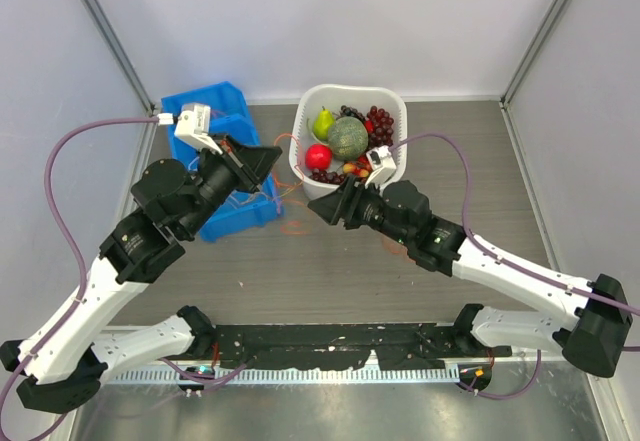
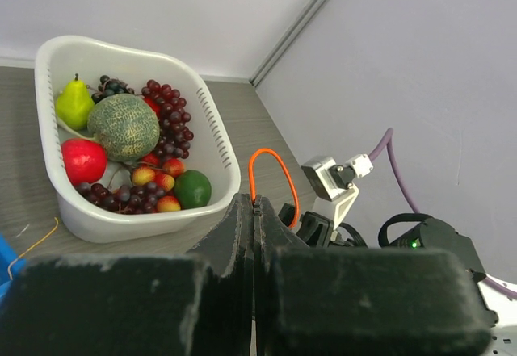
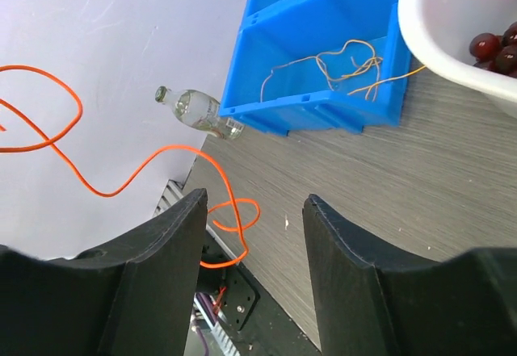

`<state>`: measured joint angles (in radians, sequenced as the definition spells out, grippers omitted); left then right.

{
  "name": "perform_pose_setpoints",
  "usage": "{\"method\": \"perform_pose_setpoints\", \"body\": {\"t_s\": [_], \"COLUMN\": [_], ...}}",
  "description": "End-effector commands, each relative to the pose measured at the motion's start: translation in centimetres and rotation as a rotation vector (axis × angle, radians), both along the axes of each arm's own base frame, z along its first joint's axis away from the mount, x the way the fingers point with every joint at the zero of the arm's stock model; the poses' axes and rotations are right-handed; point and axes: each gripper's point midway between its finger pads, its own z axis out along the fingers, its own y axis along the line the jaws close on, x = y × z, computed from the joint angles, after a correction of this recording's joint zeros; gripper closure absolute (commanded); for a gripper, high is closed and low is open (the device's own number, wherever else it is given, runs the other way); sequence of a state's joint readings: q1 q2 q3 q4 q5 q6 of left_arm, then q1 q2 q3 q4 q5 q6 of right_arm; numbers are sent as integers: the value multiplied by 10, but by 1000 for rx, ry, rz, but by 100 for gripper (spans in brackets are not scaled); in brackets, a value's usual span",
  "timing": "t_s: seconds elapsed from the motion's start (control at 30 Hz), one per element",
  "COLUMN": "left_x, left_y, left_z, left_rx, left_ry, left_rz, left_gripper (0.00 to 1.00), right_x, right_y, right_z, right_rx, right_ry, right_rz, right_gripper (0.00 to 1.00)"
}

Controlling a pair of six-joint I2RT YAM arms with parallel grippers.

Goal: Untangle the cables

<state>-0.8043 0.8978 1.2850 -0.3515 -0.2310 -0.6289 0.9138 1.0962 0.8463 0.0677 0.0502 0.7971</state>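
L pincer (image 2: 253,204): clenched on orange cable (image 2: 266,151), loop standing above its jaws. R pincer (image 3: 254,203): released, jaws apart; orange cable loops close beside one finger. Yellow-orange cables (image 3: 343,61) lie in blue bin (image 3: 283,17), far left on tabletop (image 1: 350,271), next to white fruit basket (image 2: 113,225).

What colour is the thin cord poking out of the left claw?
Orange-red. The cord shows best in the left wrist view, looping above the left gripper.
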Motion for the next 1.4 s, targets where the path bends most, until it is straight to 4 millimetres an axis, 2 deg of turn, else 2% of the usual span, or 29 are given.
{"method": "perform_pose_setpoints", "body": {"t_s": [0.0,0.13,0.23,0.4,0.47,0.5,0.53,0.57,0.6,0.63,0.73,0.8,0.83,0.87,0.93,1.1,1.17,1.27,1.33,1.37], "left_x": [-2,-1,-1,-3,-3,-3,-3,-3,-3,-2,2,7,9,11,15,19,20,22,26,29], "left_y": [-3,-3,-4,-9,-9,-9,-9,-8,-7,-7,6,24,34,40,51,63,64,60,55,52], "left_z": [17,15,16,22,23,24,24,25,26,26,33,44,49,53,62,75,82,90,90,88], "left_rx": [-53,-49,-54,-73,-77,-76,-78,-77,-80,-76,-44,-14,-1,7,19,-28,-43,-49,-33,-16], "left_ry": [-42,-39,-41,-45,-46,-48,-49,-51,-55,-58,-94,-132,-151,-162,-182,-202,-212,-219,-217,-211], "left_rz": [-16,-13,-19,-40,-43,-40,-40,-39,-36,-34,30,116,162,195,252,324,335,325,321,325], "left_gripper": [100,100,100,100,100,100,100,100,100,100,100,100,100,100,100,100,100,100,100,100], "right_x": [-7,-12,-9,-4,-3,-3,-4,-2,-1,0,0,-5,-6,-11,-20,-58,-67,-68,-61,-53], "right_y": [15,16,19,22,24,26,27,28,28,27,22,12,8,2,0,13,17,18,17,16], "right_z": [16,19,12,5,7,7,8,5,2,-2,-10,-32,-35,-47,-59,-70,-70,-73,-71,-67], "right_rx": [95,115,94,98,107,109,110,104,93,83,46,3,-7,-26,-37,-38,-54,-65,-90,-104], "right_ry": [-17,-44,-33,-19,-22,-22,-22,-18,-15,-10,-18,-6,-12,-2,3,-34,-58,-68,-65,-73], "right_rz": [74,104,103,82,89,97,100,95,91,87,79,68,63,69,105,278,308,307,273,237], "right_gripper": [44,40,40,46,57,68,72,84,89,99,99,99,99,99,99,99,99,99,99,83]}}
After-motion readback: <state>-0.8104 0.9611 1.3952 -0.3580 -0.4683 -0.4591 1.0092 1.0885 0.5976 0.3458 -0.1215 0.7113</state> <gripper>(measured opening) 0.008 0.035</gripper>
